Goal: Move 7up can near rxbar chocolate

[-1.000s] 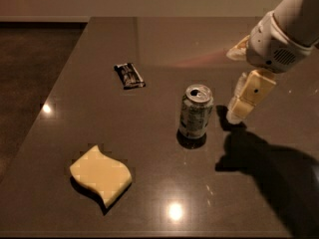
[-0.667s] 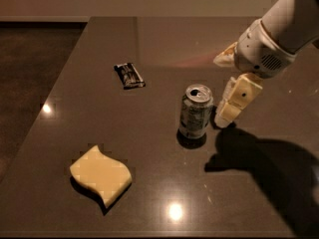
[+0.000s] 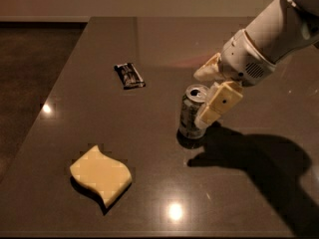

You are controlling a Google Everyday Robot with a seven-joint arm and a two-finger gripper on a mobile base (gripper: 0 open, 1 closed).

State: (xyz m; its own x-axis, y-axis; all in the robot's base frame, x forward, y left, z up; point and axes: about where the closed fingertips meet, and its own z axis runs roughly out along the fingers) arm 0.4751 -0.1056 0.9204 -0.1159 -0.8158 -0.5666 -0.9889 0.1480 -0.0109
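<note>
The 7up can [image 3: 190,114] stands upright on the dark table, right of centre, its silver top showing. My gripper [image 3: 200,98] has come in from the right on a white arm and is open. Its cream fingers straddle the can: one finger [image 3: 207,68] lies behind the can's top, the other [image 3: 219,103] overlaps the can's right side in front. I cannot tell whether they touch the can. The rxbar chocolate [image 3: 129,75], a flat black wrapper with white markings, lies up and to the left of the can, well apart from it.
A pale yellow wavy sponge [image 3: 101,174] lies near the front left of the table [image 3: 75,113]. The table's left edge drops to a dark floor. The arm's shadow falls on the tabletop right of the can.
My gripper has moved left and down towards the can, from beside its right side to straddling it. The can, bar and sponge have not moved.
</note>
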